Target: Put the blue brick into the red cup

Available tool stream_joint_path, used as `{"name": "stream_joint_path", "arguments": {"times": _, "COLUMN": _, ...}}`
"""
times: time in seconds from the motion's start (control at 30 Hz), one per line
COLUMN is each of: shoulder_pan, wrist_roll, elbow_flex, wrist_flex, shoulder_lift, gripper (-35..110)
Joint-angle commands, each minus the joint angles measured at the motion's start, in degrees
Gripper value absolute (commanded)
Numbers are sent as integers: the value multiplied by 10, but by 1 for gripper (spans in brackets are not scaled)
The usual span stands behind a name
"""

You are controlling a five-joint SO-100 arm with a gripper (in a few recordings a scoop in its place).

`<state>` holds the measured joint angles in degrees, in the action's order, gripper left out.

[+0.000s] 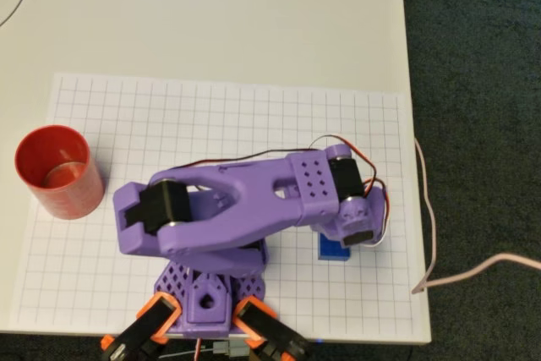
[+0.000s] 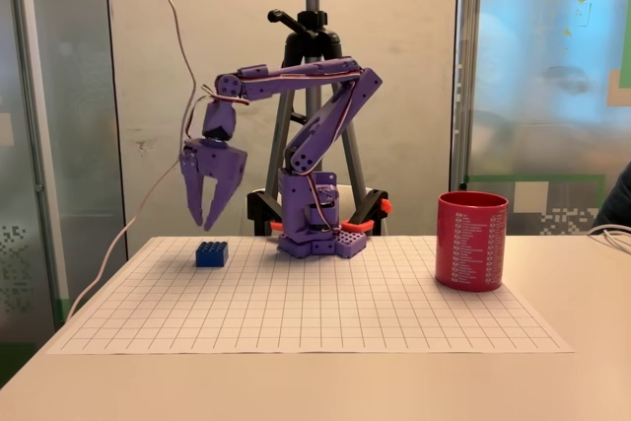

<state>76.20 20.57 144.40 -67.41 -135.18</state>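
Note:
The blue brick point(image 2: 211, 253) lies on the white grid mat, left of the arm's base in the fixed view; in the overhead view the blue brick point(image 1: 331, 248) peeks out from under the purple wrist. My purple gripper point(image 2: 203, 221) hangs just above the brick, pointing down, its fingers shut with nothing between them. The red cup point(image 2: 471, 241) stands upright at the right of the mat in the fixed view, and the red cup point(image 1: 57, 172) is at the left edge in the overhead view, far from the gripper.
The purple arm base point(image 2: 314, 229) sits at the mat's rear edge, clamped with orange clamps point(image 1: 152, 320). A tripod stands behind it. A pale cable point(image 1: 431, 234) trails off the table's right edge. The grid mat point(image 1: 211, 116) lies in front of the arm.

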Motion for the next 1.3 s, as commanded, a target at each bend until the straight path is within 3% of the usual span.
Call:
{"name": "stream_joint_path", "arguments": {"times": 0.0, "shoulder_pan": -14, "wrist_roll": 34, "elbow_flex": -15, "wrist_flex": -42, "shoulder_lift": -28, "gripper": 0}}
{"name": "stream_joint_path", "arguments": {"times": 0.2, "shoulder_pan": -33, "wrist_roll": 25, "elbow_flex": -22, "wrist_flex": -40, "shoulder_lift": -28, "gripper": 0}}
{"name": "stream_joint_path", "arguments": {"times": 0.3, "shoulder_pan": -64, "wrist_roll": 33, "elbow_flex": -22, "wrist_flex": -40, "shoulder_lift": -18, "gripper": 26}}
{"name": "stream_joint_path", "arguments": {"times": 0.33, "shoulder_pan": -68, "wrist_roll": 42, "elbow_flex": -14, "wrist_flex": -40, "shoulder_lift": -13, "gripper": 47}}
{"name": "stream_joint_path", "arguments": {"times": 0.4, "shoulder_pan": -69, "wrist_roll": 52, "elbow_flex": -2, "wrist_flex": -40, "shoulder_lift": -4, "gripper": 62}}
{"name": "stream_joint_path", "arguments": {"times": 0.7, "shoulder_pan": -54, "wrist_roll": 67, "elbow_flex": 4, "wrist_flex": -40, "shoulder_lift": 49, "gripper": 62}}
{"name": "stream_joint_path", "arguments": {"times": 0.97, "shoulder_pan": -58, "wrist_roll": 143, "elbow_flex": 11, "wrist_flex": -68, "shoulder_lift": 83, "gripper": 62}}
{"name": "stream_joint_path", "arguments": {"times": 1.27, "shoulder_pan": -56, "wrist_roll": 127, "elbow_flex": 22, "wrist_flex": -30, "shoulder_lift": 136, "gripper": 60}}
